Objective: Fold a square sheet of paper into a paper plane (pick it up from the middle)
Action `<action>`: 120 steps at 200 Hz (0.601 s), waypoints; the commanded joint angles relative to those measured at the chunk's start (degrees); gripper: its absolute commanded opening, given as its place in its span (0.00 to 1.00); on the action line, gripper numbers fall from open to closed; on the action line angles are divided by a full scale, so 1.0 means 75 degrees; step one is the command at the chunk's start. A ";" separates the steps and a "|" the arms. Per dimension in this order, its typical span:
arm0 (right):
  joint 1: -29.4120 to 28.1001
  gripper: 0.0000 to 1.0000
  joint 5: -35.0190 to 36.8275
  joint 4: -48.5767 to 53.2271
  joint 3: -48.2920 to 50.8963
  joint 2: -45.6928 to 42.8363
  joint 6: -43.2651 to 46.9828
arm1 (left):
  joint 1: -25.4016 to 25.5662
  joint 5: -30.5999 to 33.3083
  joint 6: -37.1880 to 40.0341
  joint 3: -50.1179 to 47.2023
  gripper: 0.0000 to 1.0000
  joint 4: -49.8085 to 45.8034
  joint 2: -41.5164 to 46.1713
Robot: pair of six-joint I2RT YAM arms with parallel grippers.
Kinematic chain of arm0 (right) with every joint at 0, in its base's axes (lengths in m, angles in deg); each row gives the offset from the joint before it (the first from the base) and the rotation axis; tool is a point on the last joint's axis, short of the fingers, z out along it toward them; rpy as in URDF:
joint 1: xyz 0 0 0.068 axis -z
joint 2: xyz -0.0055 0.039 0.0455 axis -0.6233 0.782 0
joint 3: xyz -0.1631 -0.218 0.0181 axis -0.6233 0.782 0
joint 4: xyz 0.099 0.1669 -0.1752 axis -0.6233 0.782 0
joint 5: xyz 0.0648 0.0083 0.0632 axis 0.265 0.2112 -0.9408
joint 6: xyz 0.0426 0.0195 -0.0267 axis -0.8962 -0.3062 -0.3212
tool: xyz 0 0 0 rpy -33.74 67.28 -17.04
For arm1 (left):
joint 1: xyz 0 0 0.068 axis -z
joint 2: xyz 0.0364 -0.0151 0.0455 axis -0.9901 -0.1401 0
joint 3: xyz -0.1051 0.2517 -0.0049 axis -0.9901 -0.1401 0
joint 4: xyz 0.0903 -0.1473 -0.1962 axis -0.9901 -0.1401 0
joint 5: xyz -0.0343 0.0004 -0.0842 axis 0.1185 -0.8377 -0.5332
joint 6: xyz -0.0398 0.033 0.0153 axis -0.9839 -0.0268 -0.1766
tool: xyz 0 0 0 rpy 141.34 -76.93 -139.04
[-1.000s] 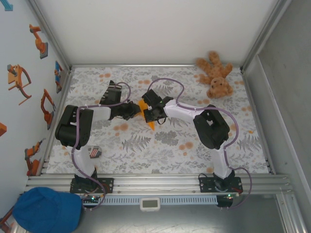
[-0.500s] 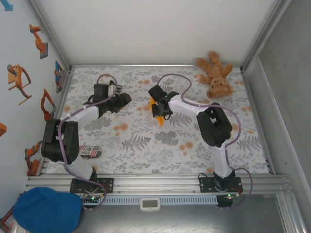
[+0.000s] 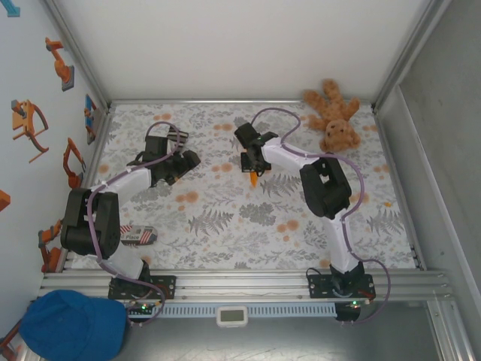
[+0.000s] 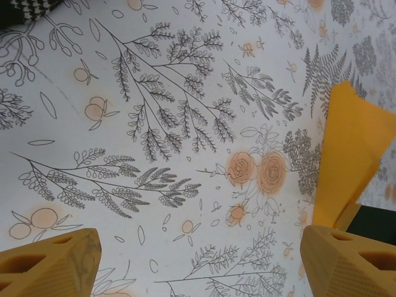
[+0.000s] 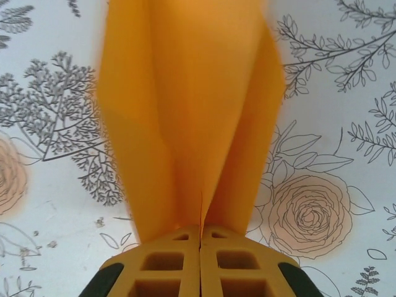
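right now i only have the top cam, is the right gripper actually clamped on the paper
Observer: Yes. In the right wrist view, the right gripper is shut on the paper, its fingers pressed together at the paper's base.
Operator: and the left one, holding anything
Observer: No. The left gripper is open, with bare tablecloth between its fingers.
Operator: what shape is the paper in
Observer: Folded, with a centre crease and two flaps spreading away from the grip.
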 commanded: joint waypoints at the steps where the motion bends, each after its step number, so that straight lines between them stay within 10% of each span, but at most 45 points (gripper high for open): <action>1: 0.0043 0.11 0.0066 0.0342 -0.0214 0.0134 -0.0184 | 0.0001 0.0112 0.0145 -0.0082 0.84 -0.0186 0.0178; 120: 0.0067 0.28 0.0010 0.0200 -0.0241 0.0128 -0.0067 | 0.0004 -0.0030 0.0191 -0.0128 0.85 -0.0123 0.0185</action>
